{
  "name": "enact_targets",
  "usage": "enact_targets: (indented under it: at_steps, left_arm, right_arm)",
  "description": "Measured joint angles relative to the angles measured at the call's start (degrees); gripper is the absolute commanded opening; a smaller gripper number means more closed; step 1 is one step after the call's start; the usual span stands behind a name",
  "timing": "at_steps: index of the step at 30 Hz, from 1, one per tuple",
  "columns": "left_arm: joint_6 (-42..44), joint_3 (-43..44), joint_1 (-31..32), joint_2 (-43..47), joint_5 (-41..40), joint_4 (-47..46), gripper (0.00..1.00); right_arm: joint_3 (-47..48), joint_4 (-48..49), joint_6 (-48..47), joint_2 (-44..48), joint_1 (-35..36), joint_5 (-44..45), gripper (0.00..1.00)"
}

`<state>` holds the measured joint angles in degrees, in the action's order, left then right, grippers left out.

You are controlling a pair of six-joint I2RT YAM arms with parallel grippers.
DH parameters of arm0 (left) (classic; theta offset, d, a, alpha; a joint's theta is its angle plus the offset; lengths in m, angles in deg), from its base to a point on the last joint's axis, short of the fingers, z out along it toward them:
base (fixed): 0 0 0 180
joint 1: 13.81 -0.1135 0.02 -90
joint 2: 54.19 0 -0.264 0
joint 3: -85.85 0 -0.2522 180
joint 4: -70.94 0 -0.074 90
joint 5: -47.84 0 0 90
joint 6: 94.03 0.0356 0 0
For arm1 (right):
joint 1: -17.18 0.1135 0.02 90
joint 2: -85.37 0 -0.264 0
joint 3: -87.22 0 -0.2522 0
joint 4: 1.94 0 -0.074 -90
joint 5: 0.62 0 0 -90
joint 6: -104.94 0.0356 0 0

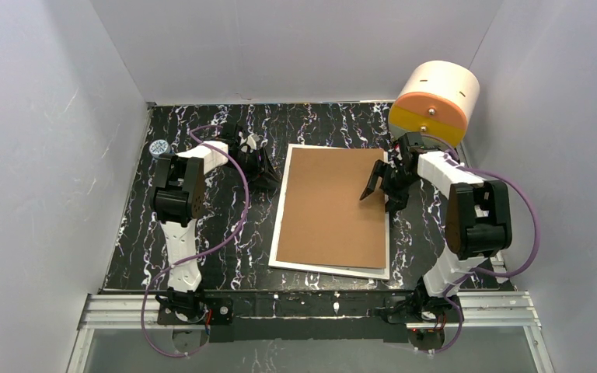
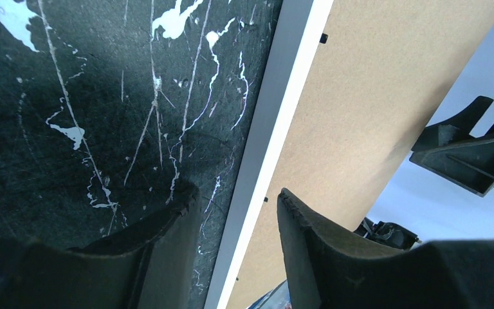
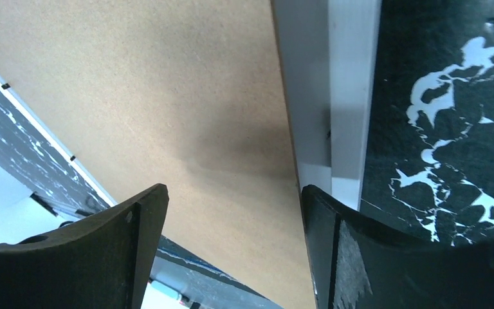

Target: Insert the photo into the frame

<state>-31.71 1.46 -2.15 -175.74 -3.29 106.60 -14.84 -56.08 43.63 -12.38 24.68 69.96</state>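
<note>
The frame (image 1: pixel 280 225) lies flat mid-table, its narrow white rim around a brown backing board (image 1: pixel 330 206) that faces up. The photo is not visible in any view. My left gripper (image 1: pixel 268 177) is open and empty, low at the frame's far left edge; in the left wrist view (image 2: pixel 237 193) its jaws straddle the white rim (image 2: pixel 283 84). My right gripper (image 1: pixel 375 189) is open and empty above the board's right side; in the right wrist view (image 3: pixel 235 190) it stands over the board (image 3: pixel 154 84) beside the rim (image 3: pixel 350 77).
A white-and-orange drum (image 1: pixel 435 99) stands at the back right, just behind the right arm. A small round disc (image 1: pixel 158 147) lies at the far left. White walls enclose the black marbled table (image 1: pixel 210 256) on three sides.
</note>
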Motion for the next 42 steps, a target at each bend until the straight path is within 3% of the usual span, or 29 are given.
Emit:
enact_targets:
  at_steps: [8, 14, 17, 22, 25, 36, 42]
  left_arm:
    - [0.04, 0.02, 0.02, 0.00, 0.02, -0.02, 0.47]
    - [0.07, 0.02, 0.02, 0.00, 0.04, -0.02, 0.47]
    - [0.11, 0.04, 0.04, 0.00, 0.04, 0.00, 0.47]
    - [0.22, 0.09, 0.04, 0.00, 0.04, 0.04, 0.47]
    - [0.26, 0.31, 0.09, 0.00, 0.00, 0.37, 0.48]
    - [0.94, 0.42, 0.15, 0.00, 1.14, 0.33, 0.54]
    - [1.05, 0.42, 0.24, 0.00, 1.88, 0.11, 0.54]
  right_arm:
    - [-0.35, -0.83, 0.81, 0.52, -0.28, 2.80, 0.58]
    - [-1.22, -1.20, 0.22, 0.52, -0.37, 4.74, 0.75]
    - [-1.27, -1.57, -0.46, 0.57, -0.35, 6.51, 0.77]
    - [-1.25, -1.90, -0.63, 0.79, -0.35, 8.66, 0.74]
    - [-1.25, -1.79, -0.61, 1.36, -0.35, 8.81, 0.66]
    - [-1.51, -1.49, -1.05, 1.75, -0.35, 5.46, 0.69]
    - [-1.88, -0.98, -2.03, 0.31, -0.35, 4.68, 0.60]
